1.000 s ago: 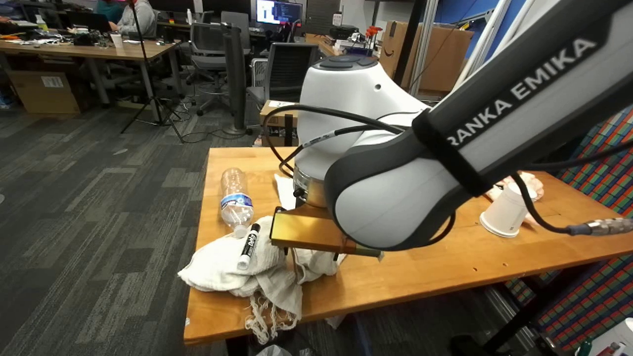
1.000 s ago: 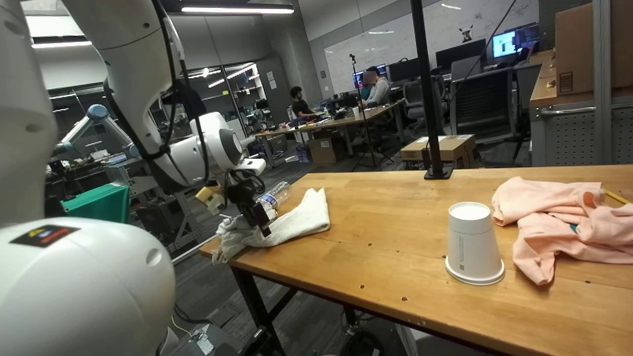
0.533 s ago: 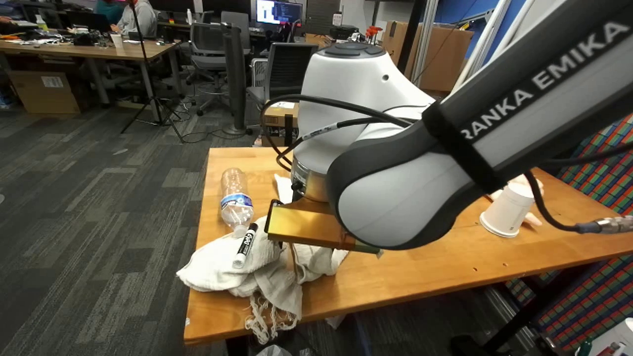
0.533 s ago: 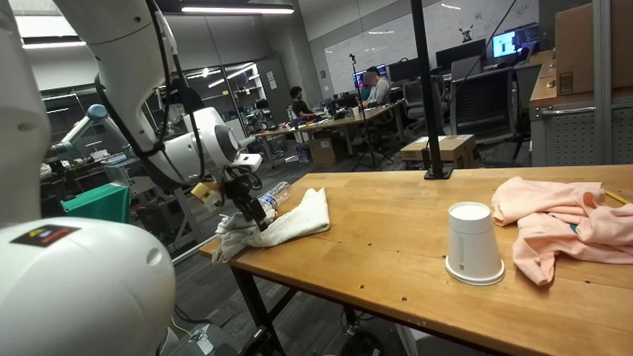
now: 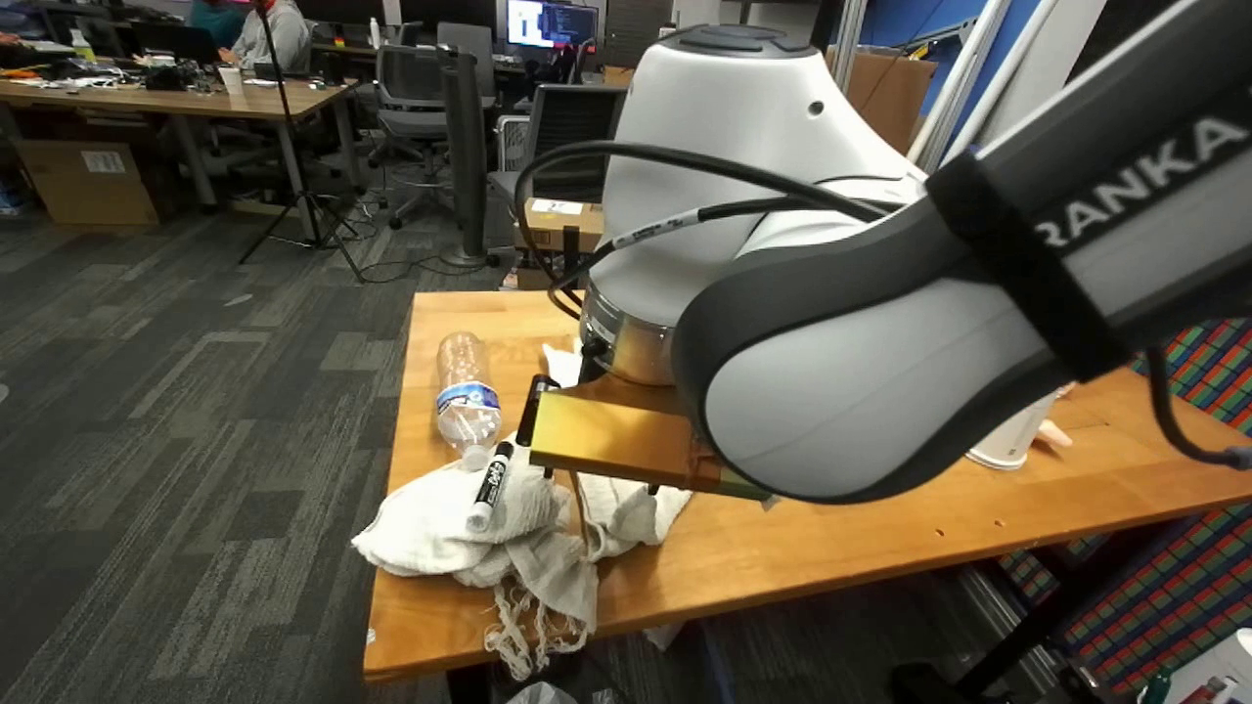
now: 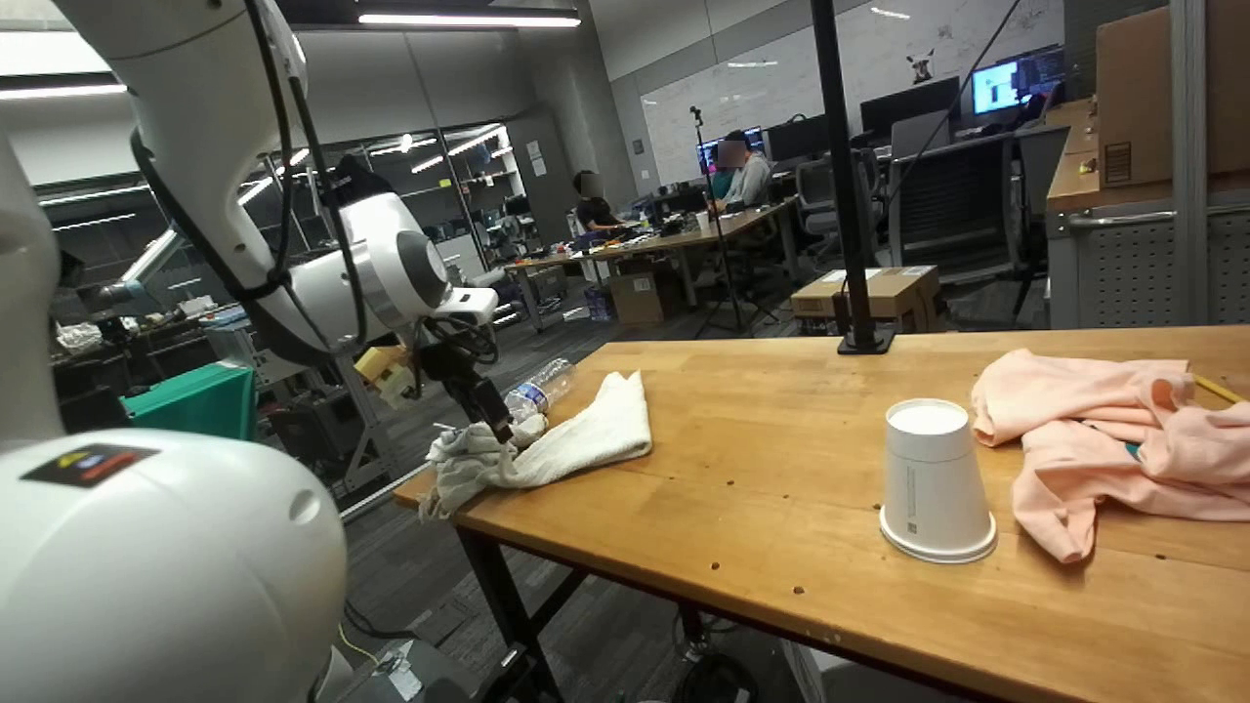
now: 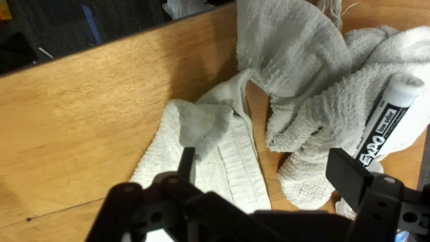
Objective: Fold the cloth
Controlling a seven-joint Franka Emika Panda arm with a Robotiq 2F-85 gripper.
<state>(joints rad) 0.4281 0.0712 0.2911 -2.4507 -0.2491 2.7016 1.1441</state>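
Note:
The off-white cloth (image 5: 440, 523) lies crumpled at the table's corner, its fringe hanging over the edge. In an exterior view a flatter part of the cloth (image 6: 601, 430) stretches along the table. In the wrist view a folded strip of the cloth (image 7: 235, 161) lies at the left and a bunched heap at the right, with bare wood between. My gripper (image 7: 262, 153) is open and empty above the cloth, its left finger over the strip and its right finger beside the marker. The gripper (image 6: 503, 434) also shows low over the cloth; contact cannot be told.
A black and white marker (image 5: 491, 487) lies on the cloth heap. A clear plastic bottle (image 5: 468, 391) lies beside it, its cap at the cloth. An upturned white cup (image 6: 937, 483) and a pink cloth (image 6: 1113, 439) are farther along the table. The table's edge (image 7: 111, 47) runs close by.
The arm has swung back and my gripper has shifted slightly left and up in an exterior view, tilting more. The cloth and the marker stay nearly where they were.

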